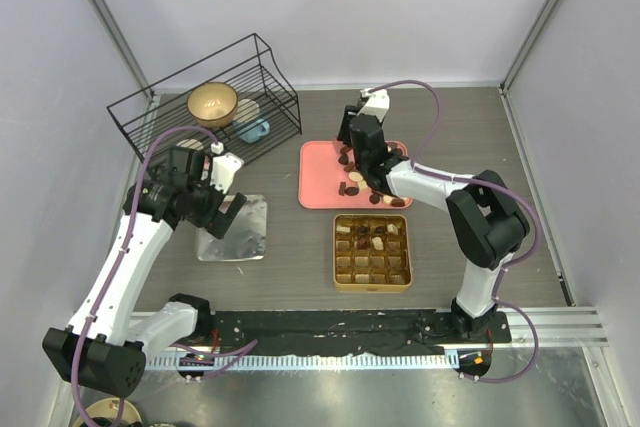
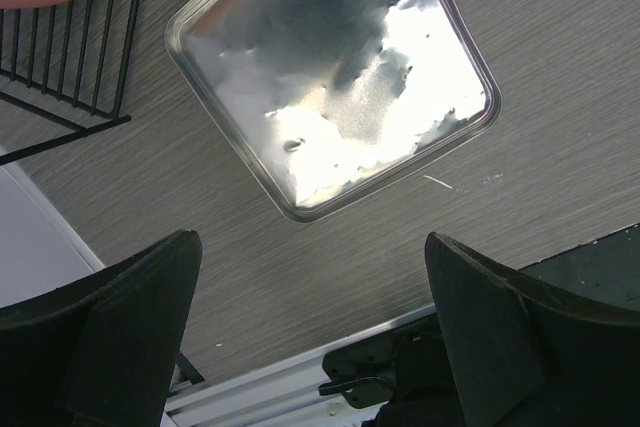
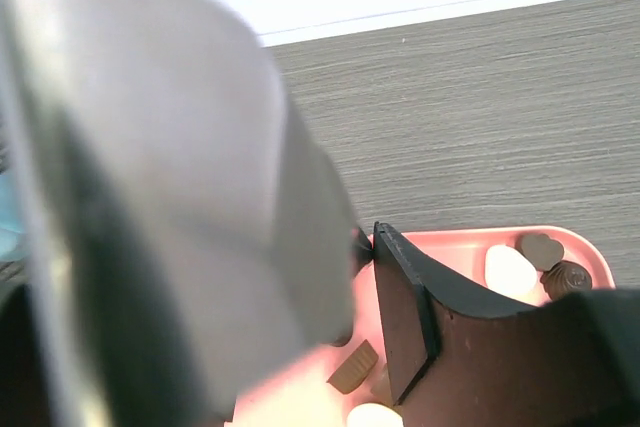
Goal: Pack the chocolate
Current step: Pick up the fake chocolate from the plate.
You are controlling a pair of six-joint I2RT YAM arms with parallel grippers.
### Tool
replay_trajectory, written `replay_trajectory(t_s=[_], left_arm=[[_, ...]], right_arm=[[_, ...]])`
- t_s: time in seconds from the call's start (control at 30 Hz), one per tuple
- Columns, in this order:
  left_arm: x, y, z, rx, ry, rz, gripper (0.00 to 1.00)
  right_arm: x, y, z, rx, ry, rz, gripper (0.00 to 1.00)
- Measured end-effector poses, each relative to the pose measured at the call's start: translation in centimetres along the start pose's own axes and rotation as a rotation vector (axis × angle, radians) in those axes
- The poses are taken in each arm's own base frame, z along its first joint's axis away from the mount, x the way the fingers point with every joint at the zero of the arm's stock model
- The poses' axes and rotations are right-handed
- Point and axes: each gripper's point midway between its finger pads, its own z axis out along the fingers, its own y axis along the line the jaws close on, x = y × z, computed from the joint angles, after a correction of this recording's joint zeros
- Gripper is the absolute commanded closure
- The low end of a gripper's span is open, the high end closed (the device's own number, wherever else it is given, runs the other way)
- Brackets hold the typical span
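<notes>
Several chocolate pieces (image 1: 352, 187) lie on the pink tray (image 1: 320, 177), and more sit in the cells of the gold gridded tin (image 1: 338, 252). My right gripper (image 1: 352, 152) hangs well above the far part of the pink tray (image 3: 450, 247), holding a metal tool between its half-open fingers. Beside the tool shows a tan ridged chocolate (image 3: 352, 367). A cream piece (image 3: 510, 272) and a dark heart-shaped piece (image 3: 540, 247) lie to the right. My left gripper (image 1: 224, 209) is wide open and empty above the table, near a silver tray (image 2: 340, 87); its fingers (image 2: 150, 307) touch nothing.
A black wire rack (image 1: 200, 97) at the back left holds a gold bowl (image 1: 212, 102) and a blue item (image 1: 255, 130). The silver tray (image 1: 245, 227) lies left of the gold tin. White walls close in the table on three sides.
</notes>
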Motion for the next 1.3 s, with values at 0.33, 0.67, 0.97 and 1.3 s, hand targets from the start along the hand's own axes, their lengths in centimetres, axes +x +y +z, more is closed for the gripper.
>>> replay_trajectory(t_s=[0.33,0.67,0.97,1.3], left_arm=[[0.4,-0.1,0.3,0.004,0.012,0.013,0.00],[0.9,0.0,0.4,-0.004,0.018,0.025,0.00],[1.1,0.2,0.4,-0.020,0.020,0.029,0.00],[1.2,0.2,0.4,-0.019,0.022,0.031,0.00]], right_arm=[[0.9,-0.4,0.4,0.019,0.010,-0.037,0.46],[1.7,-0.2,1.2,0.011,-0.003,-0.036,0.53],[1.6,0.0,2.0,0.003,-0.039,-0.045,0.68],[1.5,-0.5,1.4,-0.001,-0.050,-0.059,0.74]])
